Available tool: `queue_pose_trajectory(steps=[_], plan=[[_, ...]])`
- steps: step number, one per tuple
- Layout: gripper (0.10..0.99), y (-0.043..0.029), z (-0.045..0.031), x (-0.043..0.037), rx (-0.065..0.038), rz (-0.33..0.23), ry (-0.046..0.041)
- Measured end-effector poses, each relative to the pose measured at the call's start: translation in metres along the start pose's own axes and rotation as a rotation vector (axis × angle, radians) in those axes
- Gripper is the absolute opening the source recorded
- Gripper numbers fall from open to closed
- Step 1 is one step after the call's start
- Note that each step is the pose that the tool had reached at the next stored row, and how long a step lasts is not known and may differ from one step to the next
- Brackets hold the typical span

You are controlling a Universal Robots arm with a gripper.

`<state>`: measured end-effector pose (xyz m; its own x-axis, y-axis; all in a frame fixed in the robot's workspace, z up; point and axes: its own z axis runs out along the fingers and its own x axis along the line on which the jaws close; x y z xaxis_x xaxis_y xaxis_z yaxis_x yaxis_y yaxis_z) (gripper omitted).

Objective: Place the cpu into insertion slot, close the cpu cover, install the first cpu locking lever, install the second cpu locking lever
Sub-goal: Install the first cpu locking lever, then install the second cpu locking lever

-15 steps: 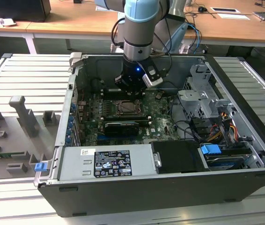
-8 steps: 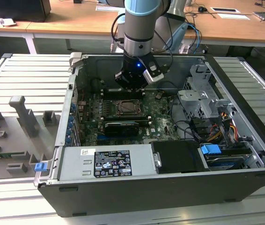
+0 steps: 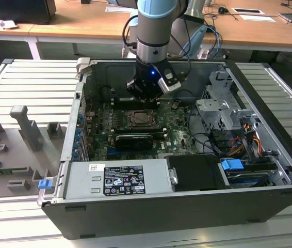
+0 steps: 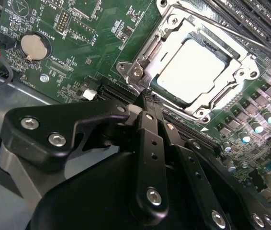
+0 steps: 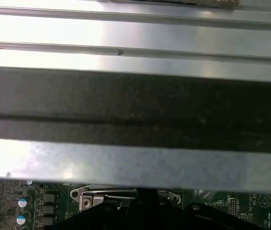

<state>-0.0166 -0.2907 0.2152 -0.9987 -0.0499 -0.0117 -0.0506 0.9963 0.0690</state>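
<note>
Black two-finger gripper (image 4: 147, 98) hangs inside the open grey computer case (image 3: 270, 150), tip at the rim of the square dark metal-rimmed insertion slot (image 4: 142, 72); jaws pressed together, pinching nothing; pale silver square cpu (image 4: 193, 69) sits in that slot, thin silver cpu cover frame (image 4: 231, 84) closed over it; case wall close behind the slot.

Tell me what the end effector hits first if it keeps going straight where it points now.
Probably the cpu cover, at its near corner: the end effector tip sits right by the frame's edge, with the cpu seated inside. Depth is unclear, so contact may already exist.
</note>
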Motion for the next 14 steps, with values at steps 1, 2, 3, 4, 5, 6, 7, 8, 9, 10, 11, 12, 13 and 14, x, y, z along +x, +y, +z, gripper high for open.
queue_pose_trajectory(steps=[1,2,3,4,5,6,7,8,9,10,11,12,13,14], plan=[[0.106,-0.0003,0.0000,0.0000,0.000,0.000,-0.0001],[0.106,-0.0005,0.0000,0.0000,0.000,0.000,0.0000],[0.106,-0.0008,0.0000,0.0001,0.000,0.000,0.0000],[0.106,-0.0011,-0.0001,0.0001,0.000,0.000,0.0000],[0.106,-0.0015,-0.0001,0.0001,0.000,0.000,0.0001],[0.106,-0.0019,-0.0002,0.0001,0.000,0.000,0.0000],[0.106,-0.0027,-0.0002,0.0001,0.000,0.000,0.0000],[0.106,-0.0032,-0.0002,0.0002,0.000,0.000,0.0000],[0.106,-0.0039,-0.0003,0.0002,0.000,0.000,0.0001],[0.106,-0.0046,-0.0004,0.0002,0.000,0.000,0.0001],[0.106,-0.0051,-0.0004,0.0003,0.000,0.000,0.0000],[0.106,-0.0061,-0.0005,0.0003,0.000,0.000,0.0000],[0.106,-0.0067,-0.0005,0.0003,0.000,0.000,0.0000],[0.106,-0.0072,-0.0005,0.0003,0.000,0.000,0.0000]])
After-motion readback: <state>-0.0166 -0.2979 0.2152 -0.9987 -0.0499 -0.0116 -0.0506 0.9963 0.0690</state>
